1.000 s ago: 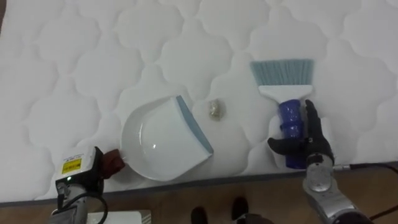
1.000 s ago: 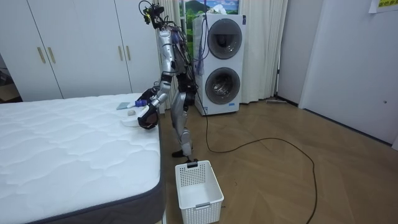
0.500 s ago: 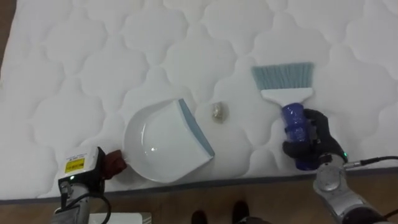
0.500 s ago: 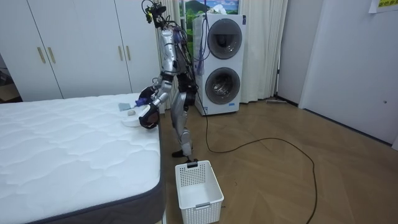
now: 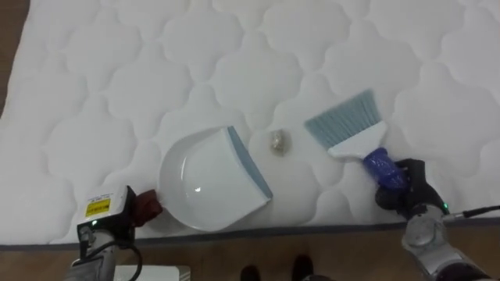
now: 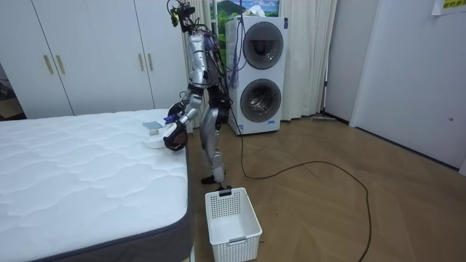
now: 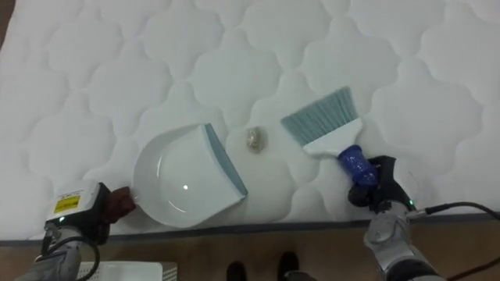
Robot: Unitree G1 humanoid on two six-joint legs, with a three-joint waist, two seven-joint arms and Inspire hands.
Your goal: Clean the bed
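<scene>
Bed [image 5: 117, 62]: crumb [image 5: 277, 141] just right of dustpan [image 5: 207, 183], brush [image 5: 348, 129] farther right, right hand [image 5: 408, 191] fingers closing on its handle; left hand [image 5: 105, 221] at dustpan's left, fingers unreadable.

A bare white quilted bed [image 5: 117, 62] spreads out below me, its stitched, scalloped pattern running across the whole mattress. Three things lie on it near the edge closest to me. A white dustpan [image 5: 207, 179] with a grey-blue lip sits flat, its mouth turned to my right. Just beside that lip, not touching it, rests a small crumpled scrap [image 5: 277, 141]. On the scrap's other side lies a brush [image 5: 344, 125], tilted, its pale blue bristles on the mattress close to the scrap and its blue handle angled back toward the bed's edge, where my right robot hand [image 5: 406, 195] is closing round it. In the room view the bed [image 6: 73, 167] stands on a wooden floor [image 6: 313, 211].
</scene>
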